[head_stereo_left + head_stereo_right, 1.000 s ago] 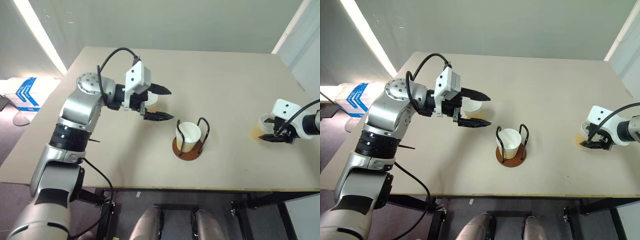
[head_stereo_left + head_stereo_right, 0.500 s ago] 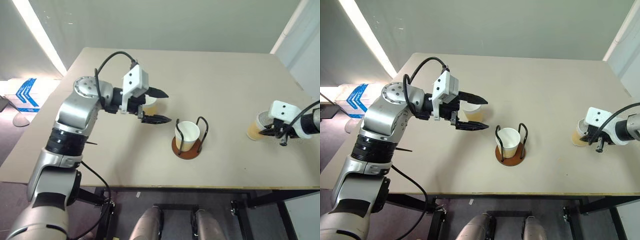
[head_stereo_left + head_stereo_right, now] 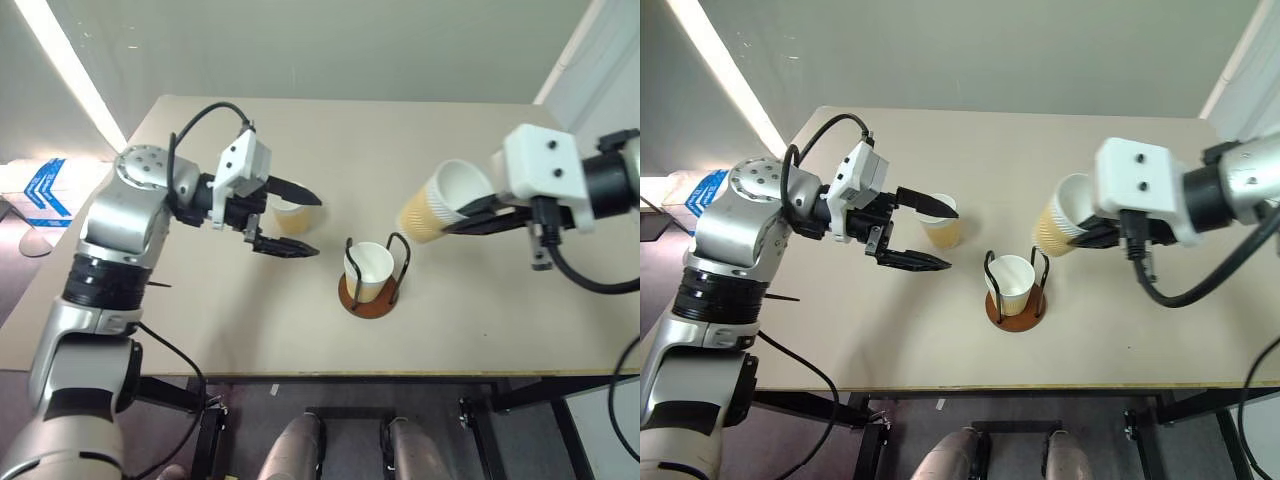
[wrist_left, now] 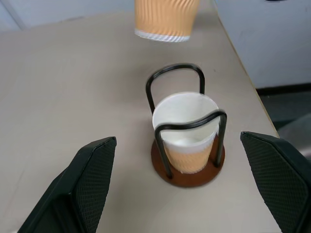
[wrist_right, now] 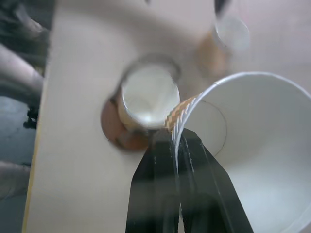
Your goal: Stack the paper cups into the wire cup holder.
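- Near the desk's (image 3: 200, 330) front edge, the wire cup holder (image 3: 371, 296), a brown disc with black loops, holds one ribbed tan cup (image 3: 367, 270).
- The right wrist view shows the right gripper (image 5: 179, 145) pinching the lifted cup's (image 3: 440, 203) rim.
- Farther back, the left gripper (image 3: 298, 220) is spread wide beside the third cup (image 3: 291, 216).

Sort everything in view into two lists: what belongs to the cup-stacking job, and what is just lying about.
Belongs to the job:
- wire cup holder with one paper cup already in it
- paper cup pinched by the rim in the right gripper
- paper cup standing on the table, near the open left gripper

Just lying about:
- blue-and-white thing on the floor
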Motion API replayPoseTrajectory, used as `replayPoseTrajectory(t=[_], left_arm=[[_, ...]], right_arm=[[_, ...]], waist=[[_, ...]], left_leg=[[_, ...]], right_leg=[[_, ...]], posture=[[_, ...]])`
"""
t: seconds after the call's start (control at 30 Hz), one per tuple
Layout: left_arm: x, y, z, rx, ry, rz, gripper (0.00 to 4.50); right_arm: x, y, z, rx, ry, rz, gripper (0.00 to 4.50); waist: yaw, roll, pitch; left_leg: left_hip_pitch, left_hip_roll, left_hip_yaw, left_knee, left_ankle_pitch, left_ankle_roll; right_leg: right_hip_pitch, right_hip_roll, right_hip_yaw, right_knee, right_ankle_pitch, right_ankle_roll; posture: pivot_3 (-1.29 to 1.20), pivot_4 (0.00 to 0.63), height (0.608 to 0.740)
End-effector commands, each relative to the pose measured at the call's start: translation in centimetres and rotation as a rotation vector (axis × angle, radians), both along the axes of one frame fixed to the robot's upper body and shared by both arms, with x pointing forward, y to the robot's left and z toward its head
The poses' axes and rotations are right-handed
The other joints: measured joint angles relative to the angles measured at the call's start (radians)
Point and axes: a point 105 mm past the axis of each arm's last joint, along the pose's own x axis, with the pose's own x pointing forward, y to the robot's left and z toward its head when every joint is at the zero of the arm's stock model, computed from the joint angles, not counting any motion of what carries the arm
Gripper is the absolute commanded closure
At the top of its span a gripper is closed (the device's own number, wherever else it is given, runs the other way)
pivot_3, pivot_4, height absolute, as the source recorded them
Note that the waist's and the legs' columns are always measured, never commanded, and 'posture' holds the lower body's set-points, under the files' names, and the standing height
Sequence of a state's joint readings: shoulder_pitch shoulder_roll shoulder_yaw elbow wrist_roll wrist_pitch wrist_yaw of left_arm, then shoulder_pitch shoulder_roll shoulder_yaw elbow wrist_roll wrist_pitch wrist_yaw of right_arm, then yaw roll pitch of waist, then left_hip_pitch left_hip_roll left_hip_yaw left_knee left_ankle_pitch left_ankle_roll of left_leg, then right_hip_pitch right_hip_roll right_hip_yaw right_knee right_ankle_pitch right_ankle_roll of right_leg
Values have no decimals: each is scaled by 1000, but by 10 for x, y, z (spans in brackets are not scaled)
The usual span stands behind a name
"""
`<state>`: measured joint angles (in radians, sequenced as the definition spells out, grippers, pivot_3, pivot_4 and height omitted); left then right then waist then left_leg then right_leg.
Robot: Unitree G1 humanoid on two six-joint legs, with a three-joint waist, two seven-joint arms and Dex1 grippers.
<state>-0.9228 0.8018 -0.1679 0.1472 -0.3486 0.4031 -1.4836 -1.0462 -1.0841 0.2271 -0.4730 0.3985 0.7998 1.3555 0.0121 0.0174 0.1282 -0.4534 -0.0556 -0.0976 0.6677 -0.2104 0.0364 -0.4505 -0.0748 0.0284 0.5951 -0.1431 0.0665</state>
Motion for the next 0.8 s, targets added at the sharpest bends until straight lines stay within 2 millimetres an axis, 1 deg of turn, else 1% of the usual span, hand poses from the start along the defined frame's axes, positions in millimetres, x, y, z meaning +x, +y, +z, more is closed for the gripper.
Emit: replayPoseTrajectory(t=[0.03, 0.13, 0.17, 0.27, 0.43, 0.67, 0.8], left_arm=[[0, 9, -1, 82, -65, 12, 0], [0, 13, -4, 104, -77, 29, 0], [0, 14, -4, 104, -80, 36, 0], [-1, 14, -4, 93, -82, 47, 0], [-3, 16, -4, 84, -85, 64, 0], [-3, 17, -3, 78, -86, 78, 0], [-1, 15, -4, 75, -88, 76, 0]], right_arm=[[1, 10, 4, -10, -38, 30, 4400], [4, 16, 2, -11, -39, 53, 4400], [5, 19, 0, -9, -33, 64, 4400], [8, 24, -12, -19, -9, 86, 4400], [12, 21, -30, -57, 26, 90, 4400], [19, 18, -44, -94, 28, 84, 4400], [18, 21, -51, -111, 36, 101, 4400]], waist=[[-1, 0, 0], [2, 0, 0], [2, 0, 0], [0, 0, 0], [1, 0, 0], [-1, 0, 0], [-1, 0, 0]], left_leg=[[0, 0, 0, -1, 0, 0], [-1, 0, -1, -1, 2, -3], [-1, 0, -1, -1, 6, -8], [-1, 0, -1, -1, 6, -9], [-1, 0, -1, -2, 6, -9], [-1, 0, -1, -2, 7, -9], [0, 0, -1, -2, 6, -9]], right_leg=[[0, 0, 0, 0, 0, 0], [0, 0, -1, 0, -1, -2], [0, 0, -1, 0, -1, -2], [-1, 0, -1, 0, -1, -2], [-2, -1, -1, 2, -1, -3], [-3, -1, -1, 5, -1, -4], [-3, -1, -1, 7, -1, -5]], posture=[[0, 150, 740], [0, 150, 740], [0, 150, 740], [0, 150, 740], [0, 150, 740], [0, 150, 740], [0, 150, 740]])
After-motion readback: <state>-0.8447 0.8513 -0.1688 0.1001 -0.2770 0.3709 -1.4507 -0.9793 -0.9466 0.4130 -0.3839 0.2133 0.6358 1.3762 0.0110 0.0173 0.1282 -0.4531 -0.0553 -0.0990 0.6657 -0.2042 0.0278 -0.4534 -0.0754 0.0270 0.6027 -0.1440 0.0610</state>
